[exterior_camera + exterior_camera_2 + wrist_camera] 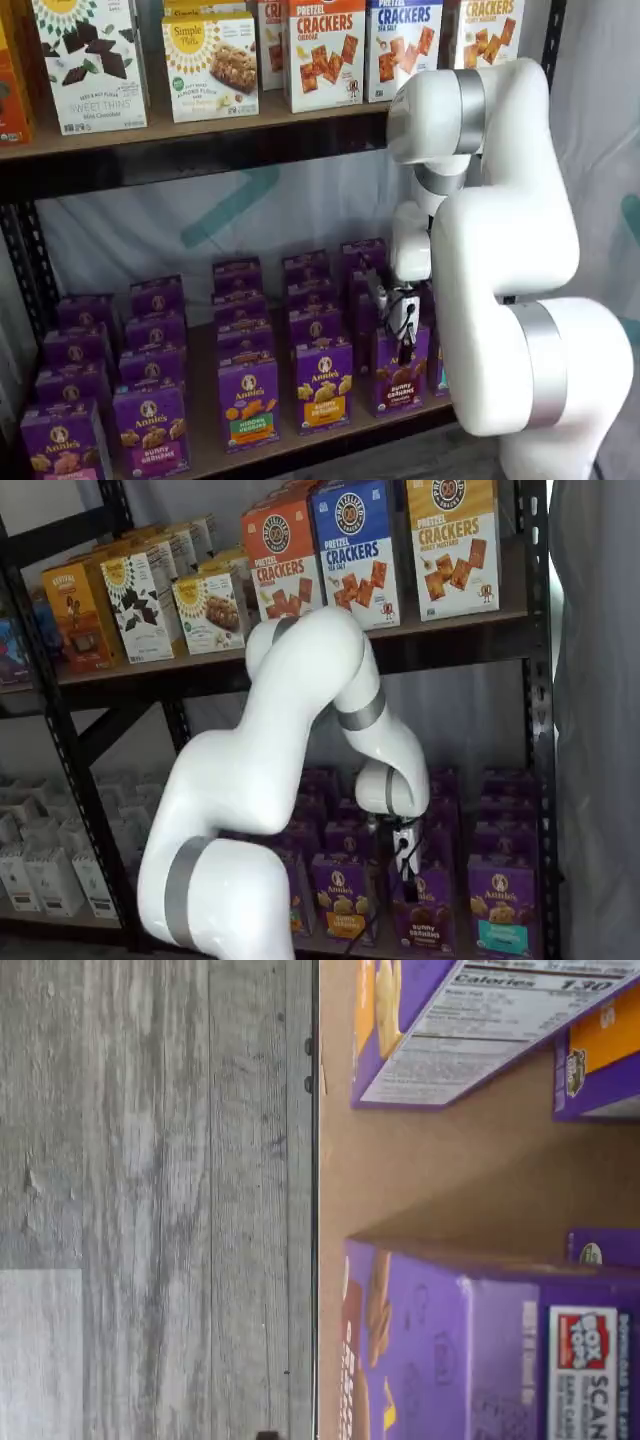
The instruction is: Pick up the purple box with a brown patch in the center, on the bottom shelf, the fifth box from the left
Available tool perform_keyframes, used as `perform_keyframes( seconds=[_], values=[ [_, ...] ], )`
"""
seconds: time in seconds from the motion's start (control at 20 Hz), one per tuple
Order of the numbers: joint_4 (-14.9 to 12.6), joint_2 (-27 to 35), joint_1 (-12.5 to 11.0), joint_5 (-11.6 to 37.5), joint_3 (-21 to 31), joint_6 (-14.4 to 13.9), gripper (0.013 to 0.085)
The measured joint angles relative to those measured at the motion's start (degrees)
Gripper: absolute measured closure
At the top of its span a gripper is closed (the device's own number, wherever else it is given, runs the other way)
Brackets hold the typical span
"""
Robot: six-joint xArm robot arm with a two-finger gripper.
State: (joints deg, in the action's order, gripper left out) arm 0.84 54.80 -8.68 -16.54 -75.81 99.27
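Our arm [270,780] fills both shelf views, bent down from above so that its wrist hangs low in front of the bottom shelf [330,435]. That shelf carries rows of purple cartons several deep. The purple box [400,372] we want stands in the front row, toward the right end, its dark brown cookies and "Bunny Grahams" lettering facing out; in a shelf view it shows just under the wrist [422,912]. An orange-patch box [323,386] stands just beside it on one side, and a teal-patch box [497,905] on the other.

The gripper [405,335] is down low at the purple box, its black fingers seen side-on and partly against the dark carton, so we cannot tell whether they are apart or together. We also cannot tell whether they already touch the box.

We judge the step in hand to be closing the grip on the box. To do it well, we should:
- keep the fingers centred on this carton alone, clear of both neighbours;
- hold steady, so the box is not tipped backward;
- close firmly, then lift vertically before pulling out past the rail [314,1200].
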Motion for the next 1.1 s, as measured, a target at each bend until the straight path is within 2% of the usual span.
perform_keyframes(
  seconds=[0.15,0.2,0.25,0.35,0.4,0.55,1.0,1.05,1.1],
  values=[
    [-0.3,0.2,0.1,0.3,0.1,-0.3,0.013],
    [-0.3,0.2,0.1,0.3,0.1,-0.4,0.017],
    [-0.3,0.2,0.1,0.2,0.1,-0.4,0.017],
    [0.0,0.2,0.1,0.3,0.2,-0.1,0.025],
    [0.2,0.2,0.1,0.4,0.2,0.1,0.025],
    [0.2,0.3,0.1,0.4,0.2,0.1,0.033],
    [-0.5,0.3,0.1,0.1,-0.1,-0.6,0.033],
    [-0.6,0.3,0.1,0.1,-0.1,-0.6,0.037],
    [-0.7,0.3,0.1,0.1,-0.1,-0.7,0.037]
  ],
)
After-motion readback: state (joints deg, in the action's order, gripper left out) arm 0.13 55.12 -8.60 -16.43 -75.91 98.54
